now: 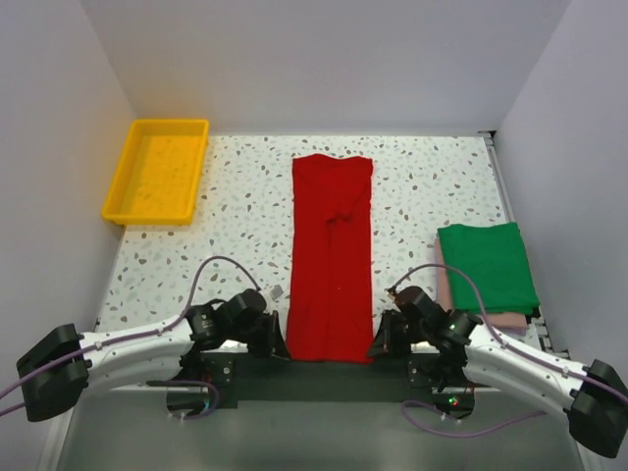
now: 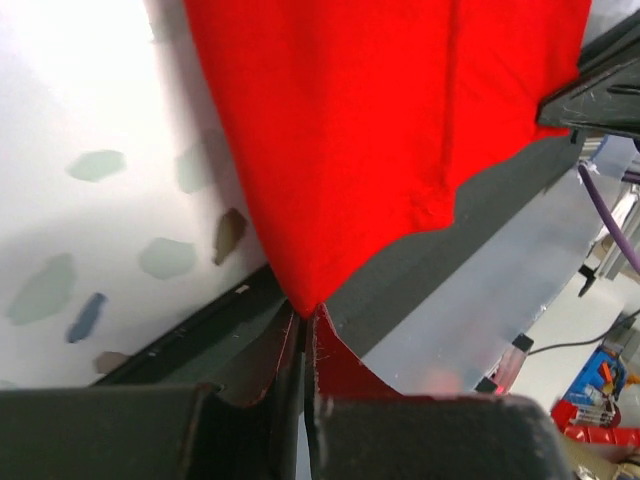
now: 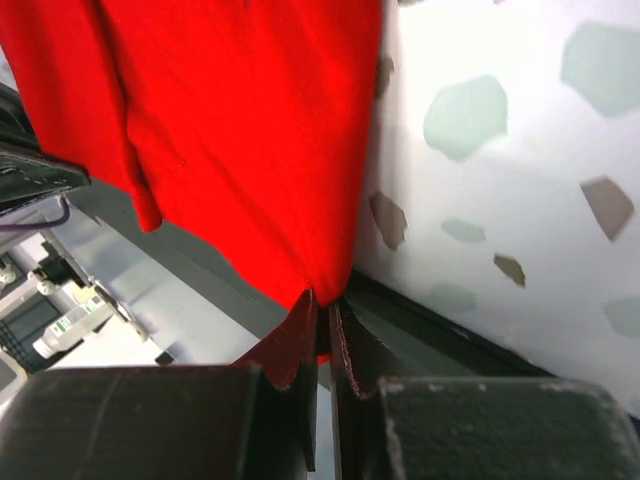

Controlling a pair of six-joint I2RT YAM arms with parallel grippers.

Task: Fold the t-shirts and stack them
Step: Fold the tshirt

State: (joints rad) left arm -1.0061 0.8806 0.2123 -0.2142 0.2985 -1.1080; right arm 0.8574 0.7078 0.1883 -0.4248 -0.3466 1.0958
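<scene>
- From above, I am seeing the red t-shirt [image 1: 332, 260] lying lengthwise on the tabletop [image 1: 245, 196], with a folded green t-shirt [image 1: 488, 265] sitting to its right.
- Left wrist: the left end effector [image 2: 305, 318] is pinching its near left corner.
- Right wrist: the right end effector [image 3: 322, 305] is clamping its near right corner.
</scene>
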